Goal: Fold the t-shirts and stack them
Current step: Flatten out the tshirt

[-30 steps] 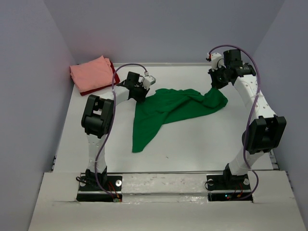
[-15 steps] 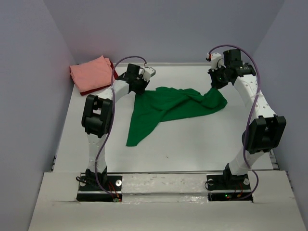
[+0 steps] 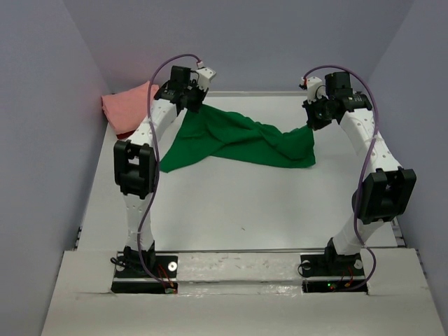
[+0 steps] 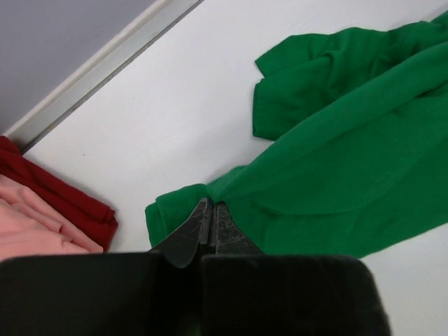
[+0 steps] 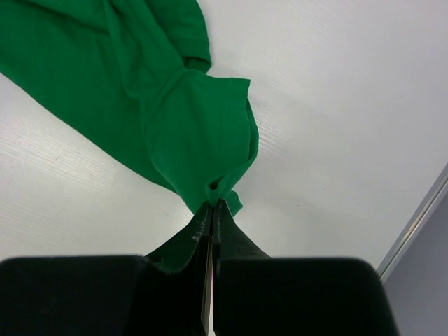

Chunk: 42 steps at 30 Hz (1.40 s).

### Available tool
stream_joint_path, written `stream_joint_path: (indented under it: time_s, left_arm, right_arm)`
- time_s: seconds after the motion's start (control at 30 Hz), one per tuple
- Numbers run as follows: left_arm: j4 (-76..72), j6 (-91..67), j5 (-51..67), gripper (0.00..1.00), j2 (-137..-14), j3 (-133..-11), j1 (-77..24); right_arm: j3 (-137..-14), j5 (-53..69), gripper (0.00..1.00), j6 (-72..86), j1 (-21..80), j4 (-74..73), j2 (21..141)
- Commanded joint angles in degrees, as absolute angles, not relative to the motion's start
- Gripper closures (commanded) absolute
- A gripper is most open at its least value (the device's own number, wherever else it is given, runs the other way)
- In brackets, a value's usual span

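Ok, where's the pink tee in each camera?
Top external: pink tee in the far-left corner, beside the left arm.
Left wrist: pink tee at the lower-left edge, atop the red tee.
Right wrist: not in it.
Shared landmark: green tee, seen in all three views.

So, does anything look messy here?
The green shirt is twisted and bunched, gripped at its ends by the left gripper and right gripper. The pink shirt lies folded on the red shirt in the far corner.
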<state>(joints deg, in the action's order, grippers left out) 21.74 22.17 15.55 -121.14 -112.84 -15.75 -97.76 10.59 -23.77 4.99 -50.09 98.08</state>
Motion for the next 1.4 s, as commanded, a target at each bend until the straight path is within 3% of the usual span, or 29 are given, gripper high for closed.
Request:
stream_joint_path:
  time_s: [0.0, 0.37, 0.57, 0.73, 0.93, 0.97, 1.0, 1.07, 1.1, 1.37]
  left_arm:
    - [27.6, 21.1, 19.9, 1.0, -109.3, -110.6, -15.9]
    - [40.2, 17.8, 32.3, 1.0, -90.3, -98.5, -17.2]
    - [43.2, 20.2, 33.1, 1.0, -81.8, -81.1, -18.6]
    - [45.5, 25.7, 35.9, 1.0, -81.1, -68.0, -19.2]
    - [45.9, 28.0, 34.4, 1.0, -84.4, -67.1, -20.1]
    - [47.2, 28.4, 34.7, 0.89, -86.6, -67.6, -20.1]
    - [47.5, 29.3, 34.7, 0.45, -87.4, -68.2, -20.1]
    - [46.8, 29.5, 33.9, 0.2, -88.1, -68.6, -20.2]
    - [46.8, 30.0, 33.7, 0.01, -88.4, -69.1, -20.2]
    - [43.2, 28.1, 31.7, 0.01, -90.7, -77.0, -20.1]
  right_arm:
    - [-99.8, 11.0, 1.0, -24.0, 5.5, -49.2, 98.6]
    - [-101.2, 11.0, 1.0, -23.6, 5.5, -49.1, 100.6]
    - [-100.9, 11.2, 1.0, -23.6, 5.5, -49.1, 99.8]
    - [-100.1, 10.9, 1.0, -23.6, 5.5, -49.1, 98.4]
    - [-98.5, 10.0, 1.0, -23.8, 5.5, -48.5, 96.9]
    - [-98.4, 10.0, 1.0, -23.8, 5.5, -48.5, 96.7]
    - [-98.2, 9.8, 1.0, -23.9, 5.5, -48.5, 96.4]
    - [-97.9, 9.5, 1.0, -24.1, 5.5, -48.4, 96.2]
    - [-97.7, 9.2, 1.0, -24.2, 5.5, -48.3, 96.0]
    - [-97.4, 8.8, 1.0, -24.4, 5.5, -48.0, 96.0]
